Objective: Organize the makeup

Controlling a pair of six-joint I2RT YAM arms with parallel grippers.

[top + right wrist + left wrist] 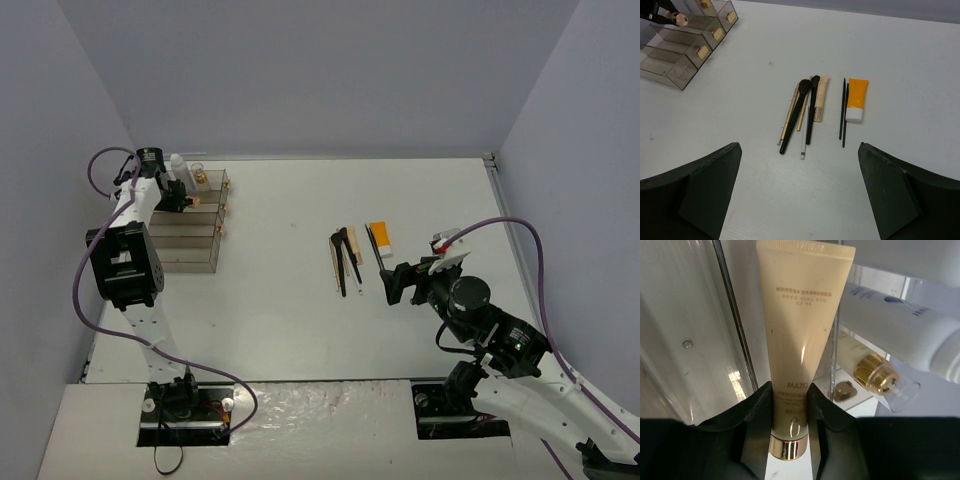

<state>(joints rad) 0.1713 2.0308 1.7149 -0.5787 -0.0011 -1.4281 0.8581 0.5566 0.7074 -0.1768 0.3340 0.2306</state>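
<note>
**One beige tube in the left jaws at the drawer box; the rest loose to its right**

Obs. 1: The left jaws are closed narrowly on the beige tube (802, 315). They pinch it from both sides just above its gold cap (787, 446), with the crimped end pointing away from the wrist. The tube is at the second compartment from the back of the clear drawer box (190, 245), against a clear wall. A white bottle (900, 325) and a gold-capped vial (875, 372) lie just beside it. I cannot tell whether the tube is already resting in a compartment.

Obs. 2: The right jaws are spread fully and hold nothing. They hang over the tabletop (300, 330), well right of the drawer box, aimed at the loose items. These are an orange tube (858, 95), a second beige tube (821, 95), black brushes (797, 107), thin sticks (788, 112) and two slim black wands (842, 110).

Handling (judgement): The held tube looks light, glossy and soft-walled, so it would likely dent or slide if squeezed mid-body. The stiffer shoulder by the cap, where it is gripped, is the better hold. The brushes and sticks look stiff, very light and low on the tabletop. They touch one another and would be easy to scatter, so take one mid-handle, across its width. The orange tube lies flat and is best pinched across its narrow sides, near the white cap.
</note>
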